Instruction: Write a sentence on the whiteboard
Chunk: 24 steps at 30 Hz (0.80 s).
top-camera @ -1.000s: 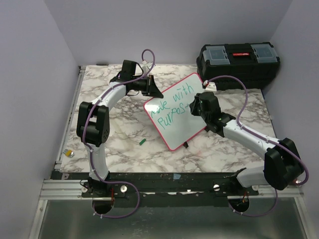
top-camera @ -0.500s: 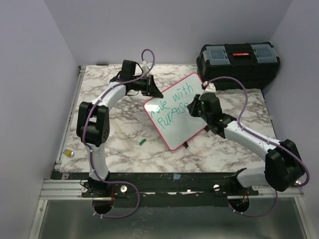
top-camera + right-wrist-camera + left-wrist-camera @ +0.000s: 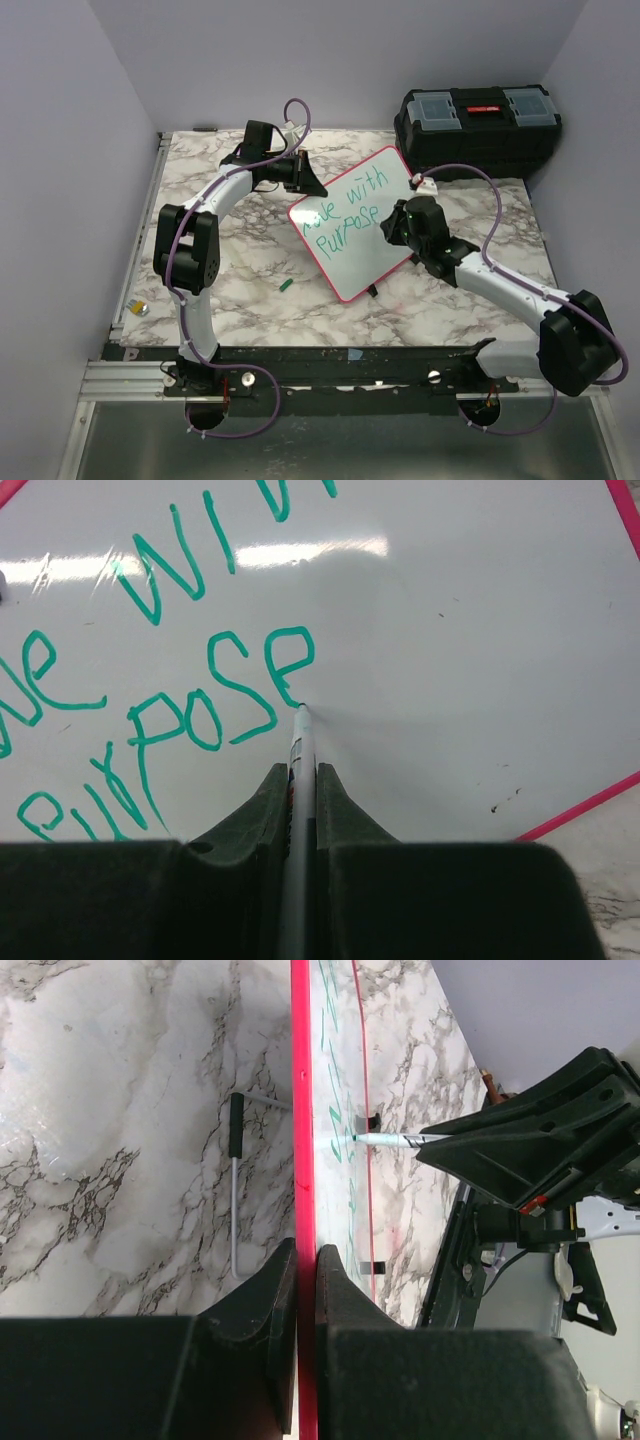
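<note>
The whiteboard [image 3: 355, 225], white with a thin pink-red frame, stands tilted on the table with green words "with" and "purpose" on it. My left gripper [image 3: 308, 186] is shut on its upper left edge; in the left wrist view the red frame [image 3: 303, 1160] runs between the fingers [image 3: 268, 1305]. My right gripper [image 3: 388, 226] is shut on a white marker [image 3: 300, 770], whose tip touches the board [image 3: 450, 630] at the end of the final "e". The marker also shows in the left wrist view [image 3: 390, 1140].
A black toolbox [image 3: 478, 125] stands at the back right corner. A small green marker cap [image 3: 287, 286] lies on the marble table [image 3: 250, 270] left of the board. A small object [image 3: 141, 309] lies on the left rail. The board's wire stand [image 3: 236, 1185] shows behind it.
My right gripper has moved right and down along the board with the marker, finishing the "e" of "purpose". The left arm and the board have not moved.
</note>
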Each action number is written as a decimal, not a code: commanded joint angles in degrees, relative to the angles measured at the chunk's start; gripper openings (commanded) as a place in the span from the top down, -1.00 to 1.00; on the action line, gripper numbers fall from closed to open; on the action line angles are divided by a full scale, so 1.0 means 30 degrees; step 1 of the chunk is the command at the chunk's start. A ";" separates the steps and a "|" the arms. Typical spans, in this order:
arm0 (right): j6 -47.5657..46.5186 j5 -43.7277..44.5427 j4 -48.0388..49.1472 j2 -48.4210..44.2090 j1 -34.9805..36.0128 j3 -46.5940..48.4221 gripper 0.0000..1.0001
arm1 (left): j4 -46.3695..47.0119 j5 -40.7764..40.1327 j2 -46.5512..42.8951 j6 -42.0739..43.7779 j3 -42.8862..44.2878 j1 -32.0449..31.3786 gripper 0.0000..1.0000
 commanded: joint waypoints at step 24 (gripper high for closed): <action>-0.1727 0.2874 -0.3006 -0.1828 0.0016 0.3142 0.99 | 0.1504 -0.0334 -0.0498 0.1491 -0.0068 0.0139 1.00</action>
